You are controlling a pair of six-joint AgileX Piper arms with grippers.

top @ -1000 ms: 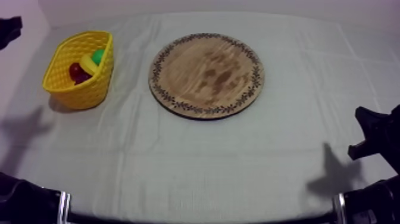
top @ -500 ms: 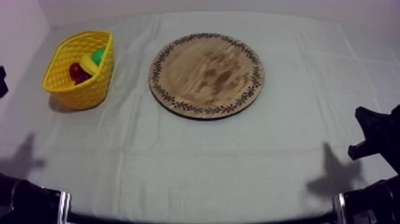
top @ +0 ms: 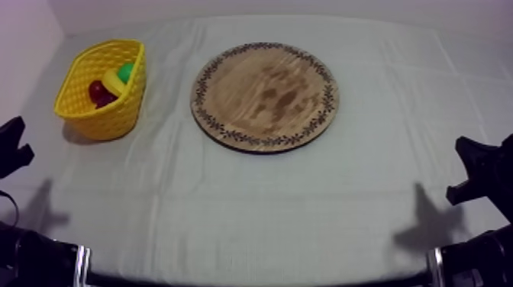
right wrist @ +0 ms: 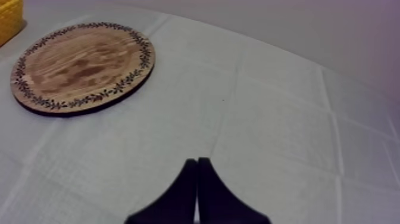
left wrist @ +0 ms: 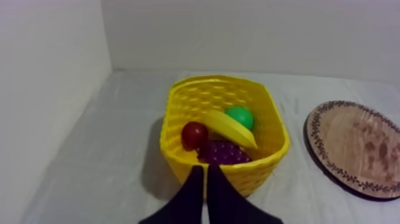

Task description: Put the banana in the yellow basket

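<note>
The banana (left wrist: 232, 127) lies inside the yellow basket (left wrist: 269, 113), across a bunch of grapes (left wrist: 223, 154), a small red fruit (left wrist: 194, 134) and a round green one (left wrist: 240, 117). From above, the basket (top: 85, 113) stands at the table's left and the banana (top: 114, 79) shows as a yellow strip inside. Bare of fruit, the round wooden board (top: 265, 95) lies mid-table. My left gripper (left wrist: 205, 170) is shut on nothing, just in front of the basket; it hangs well above the table at the left edge (top: 13, 145). At the right edge rests my right gripper (top: 477, 172), its fingers together (right wrist: 197, 162) over bare cloth.
The grey-white cloth (top: 252, 206) spreads flat in front of the board. A pale wall (left wrist: 47, 89) rises close to the left of the basket. In the right wrist view the board (right wrist: 83, 65) lies ahead with a corner of the basket (right wrist: 11, 15) beyond it.
My left arm has moved down the left edge of the top view, away from the basket toward the table's front. The right arm, board and basket have stayed put.
</note>
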